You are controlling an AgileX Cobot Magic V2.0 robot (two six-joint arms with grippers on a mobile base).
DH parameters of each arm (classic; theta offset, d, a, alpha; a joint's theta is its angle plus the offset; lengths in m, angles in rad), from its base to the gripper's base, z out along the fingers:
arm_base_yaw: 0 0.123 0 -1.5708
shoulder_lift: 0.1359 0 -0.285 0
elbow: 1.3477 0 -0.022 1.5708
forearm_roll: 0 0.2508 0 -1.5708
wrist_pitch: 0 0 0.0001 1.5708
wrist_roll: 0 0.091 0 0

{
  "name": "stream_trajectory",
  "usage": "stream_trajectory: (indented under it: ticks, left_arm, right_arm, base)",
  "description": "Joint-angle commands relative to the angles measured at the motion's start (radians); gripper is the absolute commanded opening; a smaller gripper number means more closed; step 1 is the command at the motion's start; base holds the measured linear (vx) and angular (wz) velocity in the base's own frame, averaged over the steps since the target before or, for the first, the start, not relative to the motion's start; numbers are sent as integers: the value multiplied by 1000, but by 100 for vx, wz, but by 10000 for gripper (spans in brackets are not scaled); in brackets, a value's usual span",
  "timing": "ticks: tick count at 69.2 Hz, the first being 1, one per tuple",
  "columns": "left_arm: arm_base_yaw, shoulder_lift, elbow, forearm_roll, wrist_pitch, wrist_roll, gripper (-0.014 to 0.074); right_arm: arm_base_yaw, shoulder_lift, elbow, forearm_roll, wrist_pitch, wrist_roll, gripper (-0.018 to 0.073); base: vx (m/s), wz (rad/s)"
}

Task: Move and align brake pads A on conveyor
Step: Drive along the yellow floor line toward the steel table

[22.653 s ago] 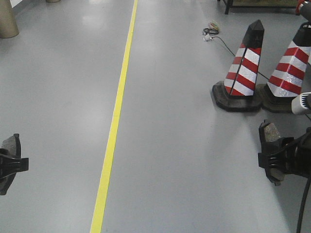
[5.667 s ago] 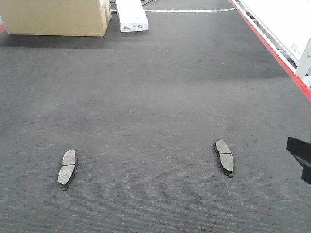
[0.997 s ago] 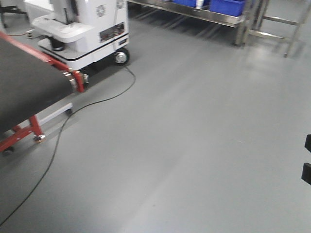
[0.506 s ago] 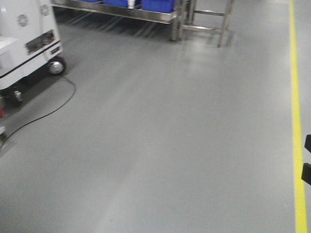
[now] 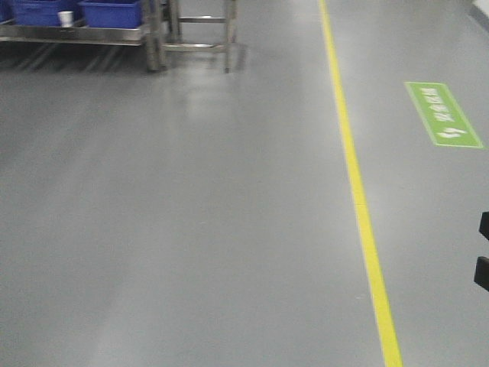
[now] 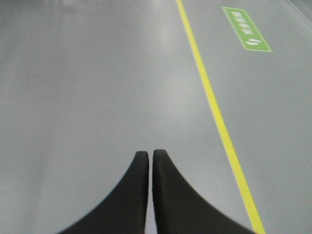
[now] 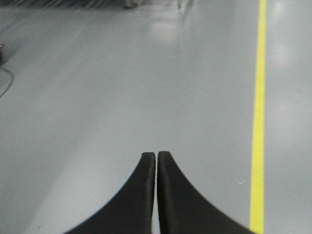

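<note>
A smooth grey workshop floor [image 5: 191,229] with a faint sheen fills all three views, and a yellow line [image 5: 359,206] painted on it runs from the far end toward the camera, right of centre in the front view. Beyond that line, a green floor sign [image 5: 443,115] with white characters and a footprints mark lies flat on the floor. In the far left corner stands a steel rack [image 5: 153,34] carrying blue bins [image 5: 111,11], with a small white cup [image 5: 66,17] among them. The left claw [image 6: 150,155] hangs over bare floor, clenched, its two black fingers pressed together with only a hairline slit between them and nothing caught there; the yellow line passes to its right and the green sign sits at the top right of its view. The right claw [image 7: 156,156] is clenched the same way and grasps nothing, with the yellow line to its right and a dark cable [image 7: 5,78] curling at the left edge (the top of this view is too blurred to read). The brake pads A and the conveyor lie outside every view, so their place cannot be told.
</note>
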Motion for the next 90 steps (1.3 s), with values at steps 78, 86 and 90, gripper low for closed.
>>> stream_trajectory:
  ticks: [78, 86, 90]
  left_arm:
    - [-3, -2, -25, -11, -62, -1, -6]
    - [-3, -2, -25, -11, -62, -1, -6]
    - [-3, -2, -25, -11, -62, -1, -6]
  right_arm:
    - [1, -1, -25, -4, -70, -4, -10]
    - [1, -1, -25, -4, -70, -4, -10]
    - [1, -1, -25, -4, -70, -4, -10]
  base:
    - [33, -22]
    - [42, -3]
    - [42, -5]
